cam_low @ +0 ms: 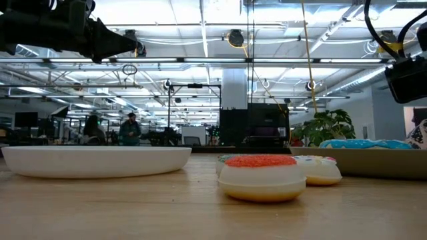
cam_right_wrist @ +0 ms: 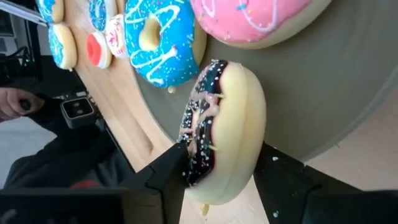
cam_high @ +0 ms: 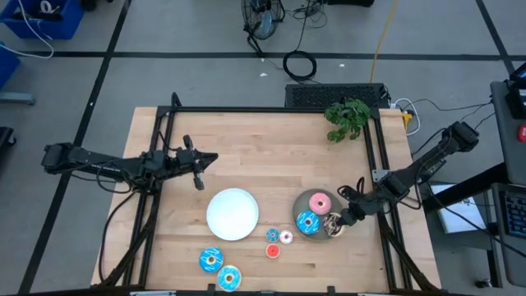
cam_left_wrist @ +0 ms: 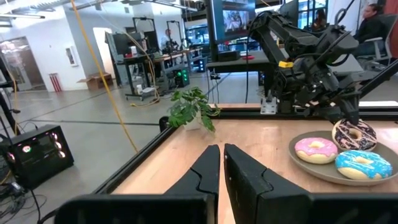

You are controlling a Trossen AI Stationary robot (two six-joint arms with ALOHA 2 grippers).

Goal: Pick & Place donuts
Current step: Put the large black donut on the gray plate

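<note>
Bare table (cam_high: 271, 152) behind plates (cam_high: 233, 214)

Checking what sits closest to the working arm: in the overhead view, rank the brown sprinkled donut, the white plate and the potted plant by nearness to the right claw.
1. Brown sprinkled donut, at the right claw, on the grey plate's edge.
2. White plate, mid-table, toward the left arm.
3. Potted plant, at the table's far edge; not far behind the plate.
</note>
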